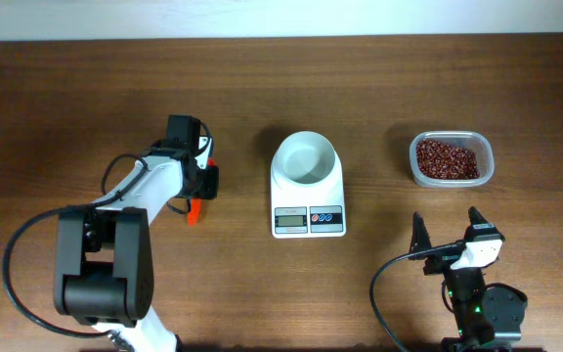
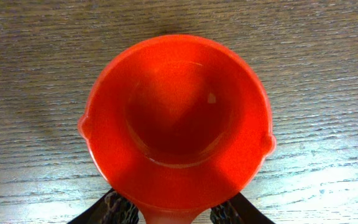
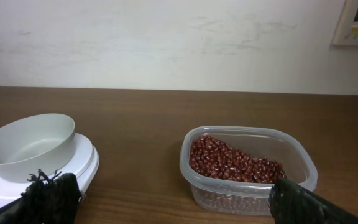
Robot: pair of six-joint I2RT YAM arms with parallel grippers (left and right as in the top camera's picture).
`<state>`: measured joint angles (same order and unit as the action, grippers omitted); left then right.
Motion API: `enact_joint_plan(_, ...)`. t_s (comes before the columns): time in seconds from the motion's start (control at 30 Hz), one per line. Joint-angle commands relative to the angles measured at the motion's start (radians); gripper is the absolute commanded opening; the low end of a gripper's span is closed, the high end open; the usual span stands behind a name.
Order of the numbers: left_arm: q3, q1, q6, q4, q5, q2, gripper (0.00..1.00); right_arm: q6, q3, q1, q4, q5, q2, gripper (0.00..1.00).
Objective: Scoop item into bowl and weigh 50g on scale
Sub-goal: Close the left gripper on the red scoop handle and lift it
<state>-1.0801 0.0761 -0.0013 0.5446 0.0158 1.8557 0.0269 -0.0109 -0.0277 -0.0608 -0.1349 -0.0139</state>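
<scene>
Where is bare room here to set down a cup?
Bare wood lies between the flat white digital scale and the clear plastic tub of red-brown beans, and along the far edge. Left of the scale it is crowded: the left gripper sits at a red plastic scoop.

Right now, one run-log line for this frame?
left fingers flank empty red scoop handle, grip unclear | right fingers open, empty | bowl empty, on scale | beans in clear tub
</scene>
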Motion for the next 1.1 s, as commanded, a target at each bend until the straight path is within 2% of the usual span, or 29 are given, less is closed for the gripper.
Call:
enact_joint_plan(0.0, 0.006, 0.001, -0.007, -0.002, 0.007, 0.012, 0.38, 0.004, 0.005, 0.009, -0.006, 0.005, 0.008, 0.99)
enact_joint_plan(0.37, 0.006, 0.001, -0.008, -0.006, 0.006, 0.013, 0.29, 0.004, 0.005, 0.009, -0.006, 0.005, 0.008, 0.99)
enact_joint_plan(0.53, 0.006, 0.001, -0.011, -0.006, 0.006, 0.012, 0.2, 0.004, 0.005, 0.009, -0.006, 0.005, 0.008, 0.99)
enact_joint_plan(0.7, 0.006, 0.001, -0.011, -0.006, 0.006, 0.012, 0.21, 0.004, 0.005, 0.009, -0.006, 0.005, 0.008, 0.99)
enact_joint_plan(0.8, 0.002, 0.001, -0.021, -0.006, 0.005, 0.011, 0.16, 0.004, 0.005, 0.009, -0.006, 0.005, 0.008, 0.99)
enact_joint_plan(0.93, -0.031, 0.0, -0.108, -0.005, -0.047, -0.038, 0.15, 0.004, 0.005, 0.009, -0.006, 0.005, 0.008, 0.99)
enact_joint_plan(1.07, -0.084, -0.012, -0.377, 0.05, -0.092, -0.174, 0.15, 0.004, 0.005, 0.009, -0.006, 0.005, 0.008, 0.99)
